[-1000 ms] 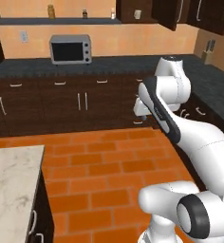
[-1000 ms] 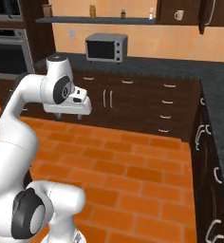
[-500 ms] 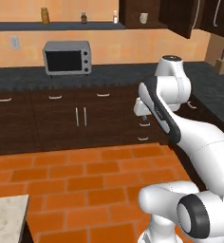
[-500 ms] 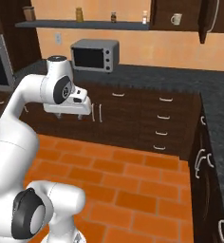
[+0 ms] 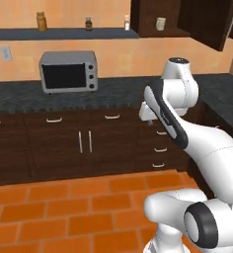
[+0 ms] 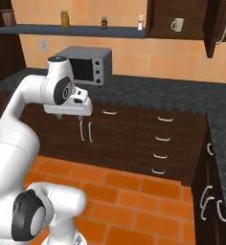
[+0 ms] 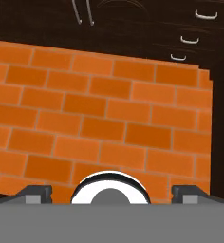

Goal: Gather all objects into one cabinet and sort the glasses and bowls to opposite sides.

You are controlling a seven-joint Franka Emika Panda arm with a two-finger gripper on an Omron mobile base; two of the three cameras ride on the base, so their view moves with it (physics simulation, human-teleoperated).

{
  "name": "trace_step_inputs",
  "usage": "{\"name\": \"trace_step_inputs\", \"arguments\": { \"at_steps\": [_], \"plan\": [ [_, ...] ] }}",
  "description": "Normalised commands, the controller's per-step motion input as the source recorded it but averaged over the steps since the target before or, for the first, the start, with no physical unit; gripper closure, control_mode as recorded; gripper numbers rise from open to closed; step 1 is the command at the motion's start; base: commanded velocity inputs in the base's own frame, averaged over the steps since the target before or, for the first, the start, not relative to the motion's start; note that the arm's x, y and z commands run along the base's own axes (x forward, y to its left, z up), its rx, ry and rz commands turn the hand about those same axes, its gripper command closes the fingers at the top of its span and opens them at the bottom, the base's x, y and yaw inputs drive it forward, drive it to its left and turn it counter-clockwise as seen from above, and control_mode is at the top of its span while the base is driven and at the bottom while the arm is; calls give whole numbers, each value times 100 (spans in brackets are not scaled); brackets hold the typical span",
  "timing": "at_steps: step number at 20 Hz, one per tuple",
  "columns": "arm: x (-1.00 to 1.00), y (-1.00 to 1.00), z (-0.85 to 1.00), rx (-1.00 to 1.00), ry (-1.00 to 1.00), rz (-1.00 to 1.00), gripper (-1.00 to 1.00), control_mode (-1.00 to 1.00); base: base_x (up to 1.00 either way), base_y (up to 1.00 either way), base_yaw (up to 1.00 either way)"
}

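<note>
1. Presently the gripper [image 7: 111, 193] is hanging with its fingertips [image 7: 36, 192] spread wide and nothing between them. It is pointing down at the orange brick floor [image 7: 99, 114], well above it.
2. In the left base view the gripper [image 5: 147, 116] is riding in front of the drawers [image 5: 160, 148], tucked close to the arm and touching nothing.
3. What is changing is the camera's position, not the things. Against the earlier pictures the whole scene is shifting: the pale island top at the near left is gone from the frame, and the microwave [image 5: 69, 71] and counter [image 5: 113, 89] are looming larger. My reading is that the base is driving toward the back counter.
4. Task consequence: the cabinet [image 6: 163, 19] is coming into range at the upper right. Its door [image 6: 219, 28] is standing open, and one cream mug [image 6: 177, 24] is sitting inside on the shelf. I judge this a transit step, with no gathering or sorting begun by the empty tool.
5. Edges: the open door is jutting toward the robot above the arm's height, and the right-hand counter run [image 6: 220, 143] is closing in on the near right.
6. Open room: the floor is lying free ahead and to the left, and there is free air between counter and cabinet.
</note>
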Motion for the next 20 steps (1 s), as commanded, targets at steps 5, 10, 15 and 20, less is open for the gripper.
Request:
{"name": "trace_step_inputs", "arguments": {
  "at_steps": [5, 10, 15, 20],
  "plan": [
    [0, 0, 0, 0, 0, 0, -100, 100, 100, -5, 0],
    [0, 0, 0, 0, 0, 0, -100, 100, 100, -20, 0],
    [0, 0, 0, 0, 0, 0, -100, 100, 100, -19, 0],
    [0, 0, 0, 0, 0, 0, -100, 100, 100, -67, -1]
  ]
}}
